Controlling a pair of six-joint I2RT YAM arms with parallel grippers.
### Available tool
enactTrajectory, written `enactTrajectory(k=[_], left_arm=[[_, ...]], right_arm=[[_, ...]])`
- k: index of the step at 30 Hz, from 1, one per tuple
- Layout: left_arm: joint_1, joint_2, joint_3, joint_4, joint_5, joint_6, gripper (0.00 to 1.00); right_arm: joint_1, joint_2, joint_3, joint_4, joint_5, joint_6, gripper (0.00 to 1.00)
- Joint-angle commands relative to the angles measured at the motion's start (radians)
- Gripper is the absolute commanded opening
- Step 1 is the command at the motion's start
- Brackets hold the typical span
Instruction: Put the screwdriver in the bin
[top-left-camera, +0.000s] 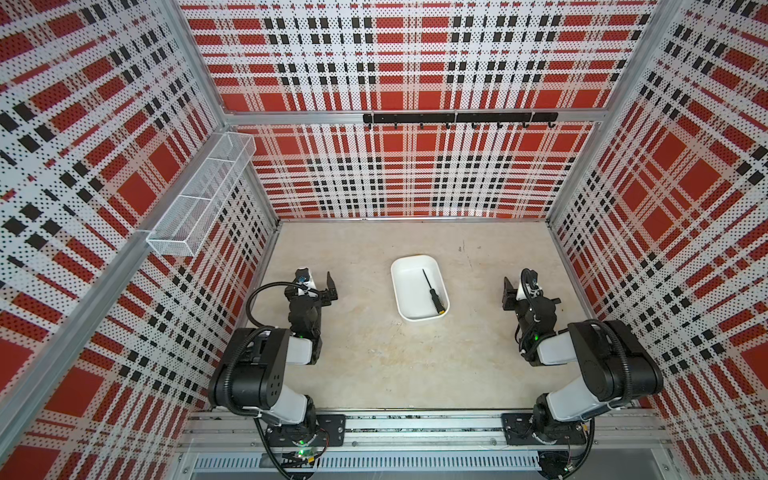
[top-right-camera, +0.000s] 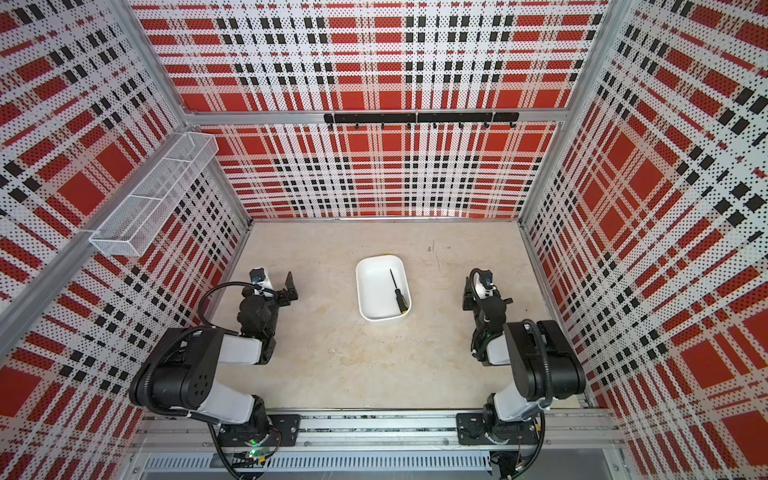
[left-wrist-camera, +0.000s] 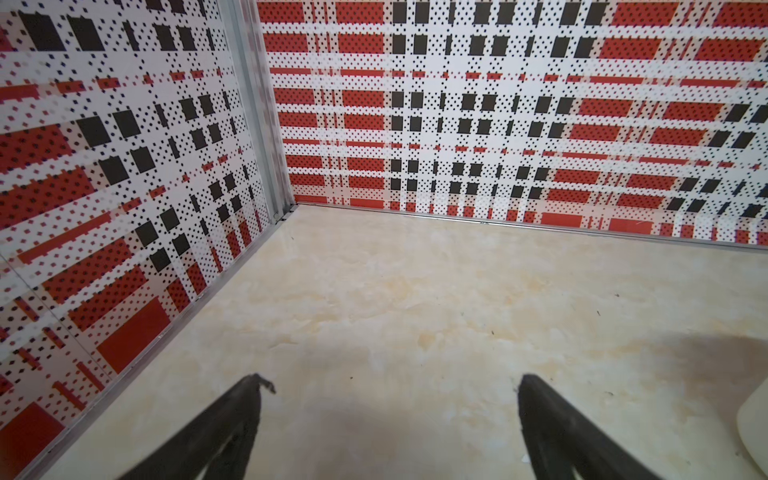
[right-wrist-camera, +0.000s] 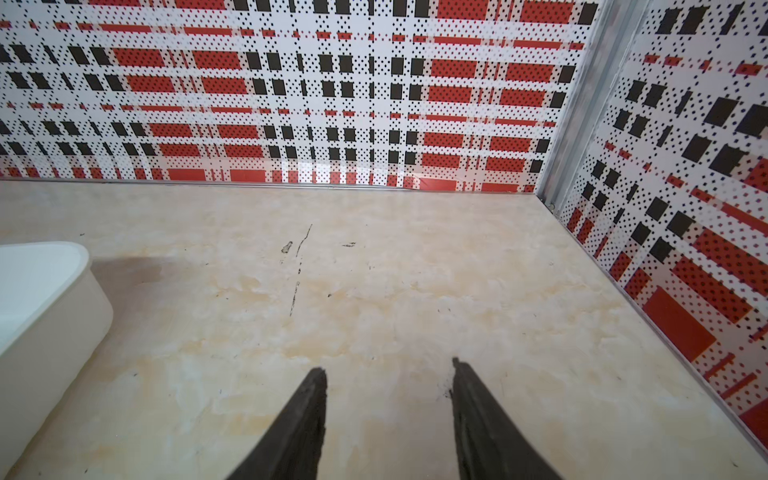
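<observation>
In both top views my screwdriver (top-left-camera: 434, 293) lies flat inside the bin (top-left-camera: 409, 291) (light, stiff, slim, so I'd pinch the ribbed handle), left wrist view shows the left hand (left-wrist-camera: 395, 382) spread, empty, and right wrist view the right hand (right-wrist-camera: 388, 365) likewise.

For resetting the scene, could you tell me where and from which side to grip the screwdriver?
Take the screwdriver by its thick ribbed handle, from straight above, squeezing across it: it lies flat in the bin, close to one wall.
</observation>
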Motion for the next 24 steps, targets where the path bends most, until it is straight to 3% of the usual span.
enactTrajectory(k=[1,12,16,17,18,24], left_arm=[[0.019,0.010,0.012,0.055,0.044,-0.019,0.98],[0.040,0.010,0.009,0.060,0.090,-0.030,0.98],[0.038,0.010,0.009,0.060,0.085,-0.030,0.98],[0.039,0.009,0.010,0.060,0.085,-0.029,0.98],[0.039,0.009,0.009,0.060,0.085,-0.029,0.98],[0.038,0.009,0.007,0.062,0.085,-0.030,0.98]], right_arm=[[-0.011,0.005,0.018,-0.023,-0.004,-0.013,0.54],[-0.032,0.007,0.033,-0.053,-0.027,0.006,0.63],[-0.032,0.008,0.032,-0.054,-0.027,0.006,0.74],[-0.032,0.008,0.033,-0.053,-0.027,0.006,0.91],[-0.032,0.008,0.033,-0.053,-0.027,0.006,1.00],[-0.033,0.007,0.031,-0.051,-0.027,0.007,1.00]])
